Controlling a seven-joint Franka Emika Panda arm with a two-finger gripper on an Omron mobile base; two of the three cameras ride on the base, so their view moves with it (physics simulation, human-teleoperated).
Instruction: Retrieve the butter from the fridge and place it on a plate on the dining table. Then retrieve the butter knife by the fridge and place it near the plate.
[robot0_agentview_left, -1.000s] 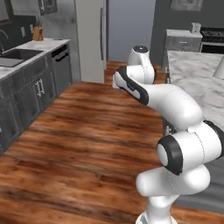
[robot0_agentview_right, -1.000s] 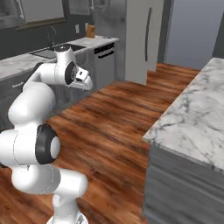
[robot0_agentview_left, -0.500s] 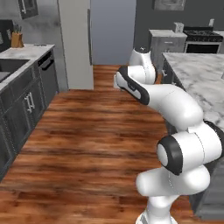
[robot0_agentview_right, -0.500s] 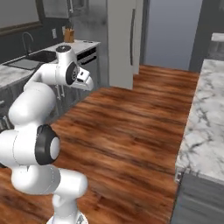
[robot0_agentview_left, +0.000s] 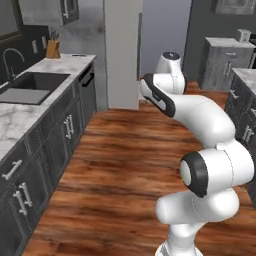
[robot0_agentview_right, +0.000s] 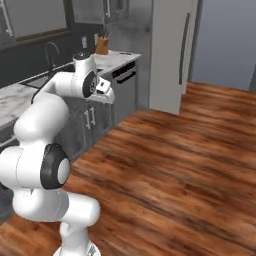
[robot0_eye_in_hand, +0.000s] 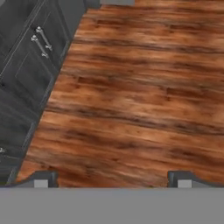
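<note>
**Arm folded over the wood floor, fridge standing open ahead**

The white arm (robot0_agentview_left: 200, 120) is folding back over itself above the wood floor (robot0_agentview_left: 130, 165). In the hand view the gripper (robot0_eye_in_hand: 112, 178) is looking down at bare planks, its two dark fingertips (robot0_eye_in_hand: 41, 178) sitting far apart at the bottom edge — the jaws are standing wide and gripping nothing.

The fridge (robot0_agentview_left: 122, 50) is standing at about 12 o'clock in the left base view, a tall grey block with its doors open, but whatever is lying on its shelves is not showing. In the right base view the same fridge (robot0_agentview_right: 172, 50) is sitting at about 1 o'clock, one long dark handle (robot0_agentview_right: 185, 47) running down its front.

Along the 9 o'clock side of the left base view a marble counter (robot0_agentview_left: 30, 100) is running over grey cabinets (robot0_agentview_left: 45, 150), with a dark sink (robot0_agentview_left: 27, 87) sunk into it — the basin is looking empty. A tan knife block (robot0_agentview_left: 52, 48) is standing at the far end of that counter, near 11 o'clock, dark handles sticking out of it. Just right of the block a thin dark streak (robot0_agentview_left: 79, 55) is lying on the marble beside the fridge; it is too small to say whether it is the butter knife.

At 3 o'clock in the left base view more grey cabinets (robot0_agentview_left: 222, 62) are standing with their doors shut.
</note>
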